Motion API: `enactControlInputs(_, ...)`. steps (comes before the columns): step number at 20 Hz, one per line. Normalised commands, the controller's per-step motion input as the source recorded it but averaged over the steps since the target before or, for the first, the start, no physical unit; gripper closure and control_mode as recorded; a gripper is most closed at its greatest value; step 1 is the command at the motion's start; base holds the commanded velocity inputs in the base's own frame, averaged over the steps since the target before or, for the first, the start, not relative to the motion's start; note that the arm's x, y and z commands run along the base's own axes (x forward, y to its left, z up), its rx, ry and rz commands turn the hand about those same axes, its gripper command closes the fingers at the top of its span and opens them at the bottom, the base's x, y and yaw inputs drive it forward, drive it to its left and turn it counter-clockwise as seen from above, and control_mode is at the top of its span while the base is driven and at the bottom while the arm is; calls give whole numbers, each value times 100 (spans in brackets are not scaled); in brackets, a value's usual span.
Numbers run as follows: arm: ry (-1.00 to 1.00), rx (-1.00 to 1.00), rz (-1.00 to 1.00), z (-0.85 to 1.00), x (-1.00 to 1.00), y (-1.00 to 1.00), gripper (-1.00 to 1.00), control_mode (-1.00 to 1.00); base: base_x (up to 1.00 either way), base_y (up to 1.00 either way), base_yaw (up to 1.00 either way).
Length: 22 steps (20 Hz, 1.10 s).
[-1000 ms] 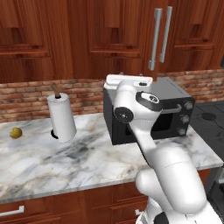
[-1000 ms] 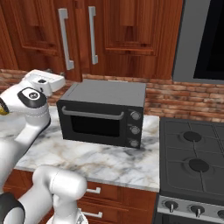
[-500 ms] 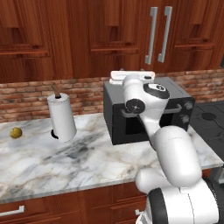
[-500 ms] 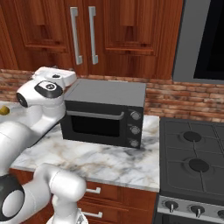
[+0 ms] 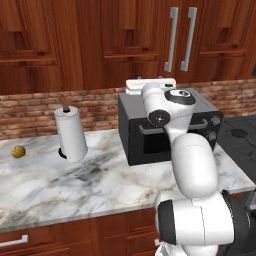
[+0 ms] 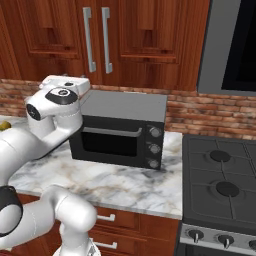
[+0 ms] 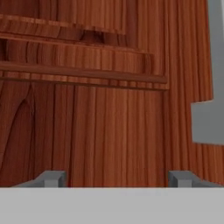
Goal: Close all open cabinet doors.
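Observation:
Two reddish-brown cabinet doors with long silver bar handles hang above the toaster oven: the left door and the right door. Both look flush with the fronts beside them. My gripper is open, its fingertips spread wide just in front of a door panel. A grey bar handle runs along the right edge of the hand view. My white hand is raised above the oven, pointing at the cabinets.
A black toaster oven stands on the marble counter. On the counter's left part are a paper towel roll and a small yellow-green fruit. A stove lies at the right.
The left handled door was ajar and has swung flush beside the right one. My arm rose and moved toward the cabinets over the oven.

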Motion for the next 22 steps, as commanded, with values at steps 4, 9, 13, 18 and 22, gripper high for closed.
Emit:
enactControlInputs(4, 0, 0, 0, 0, 17, 0, -100, -100, 0, 0, 0)
enactControlInputs(9, 1, 0, 0, 0, -20, -2, -100, -100, 0, 0, 0)
enactControlInputs(13, 3, 0, 0, 13, -82, -10, -100, -100, 0, 0, 0)
enactControlInputs(18, 15, 0, 0, 23, -52, -30, -100, -100, 0, 0, 0)
enactControlInputs(22, 18, 0, 0, 29, -56, -21, -100, -100, 0, 0, 0)
